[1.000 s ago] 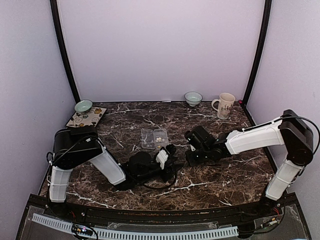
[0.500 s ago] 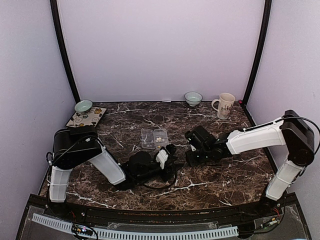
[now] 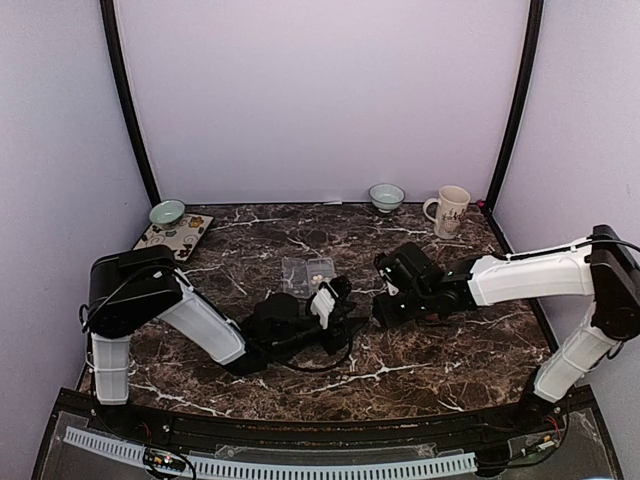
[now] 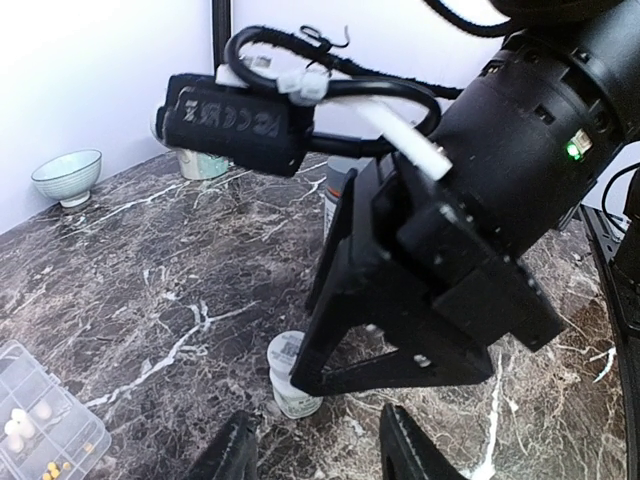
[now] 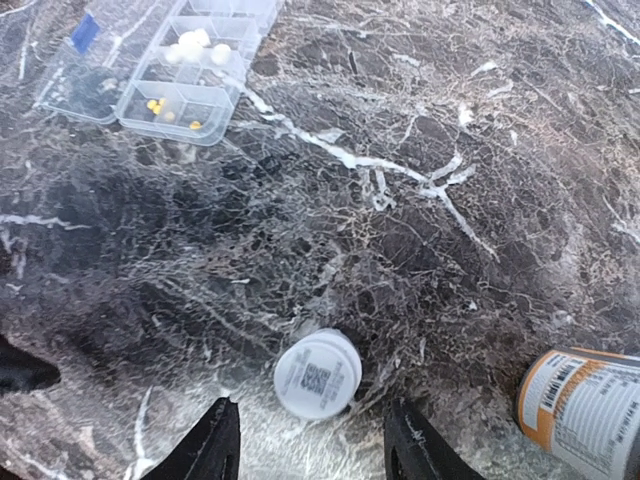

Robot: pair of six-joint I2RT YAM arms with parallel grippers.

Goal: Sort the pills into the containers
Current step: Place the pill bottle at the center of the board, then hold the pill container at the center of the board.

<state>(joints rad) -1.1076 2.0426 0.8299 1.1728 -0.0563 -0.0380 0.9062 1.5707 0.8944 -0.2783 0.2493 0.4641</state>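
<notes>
The clear pill box (image 3: 308,271) lies open near the middle of the marble table. White pills (image 5: 195,42) and small yellow bits sit in its compartments (image 5: 185,70). It also shows at the bottom left of the left wrist view (image 4: 40,425). My right gripper (image 5: 315,455) is open and hangs just above a small white capped bottle (image 5: 318,373) that stands on the table, its fingertips to either side and not touching. My left gripper (image 4: 320,455) is open and empty, low over the table, facing that bottle (image 4: 290,375) and the right gripper (image 4: 430,270).
An orange bottle (image 5: 585,405) lies right of the white bottle. At the back stand a bowl (image 3: 386,196) and a mug (image 3: 449,210). Another bowl (image 3: 167,212) sits by a patterned mat (image 3: 172,235) at the far left.
The left arm has raised its gripper a little. The right gripper has risen slightly.
</notes>
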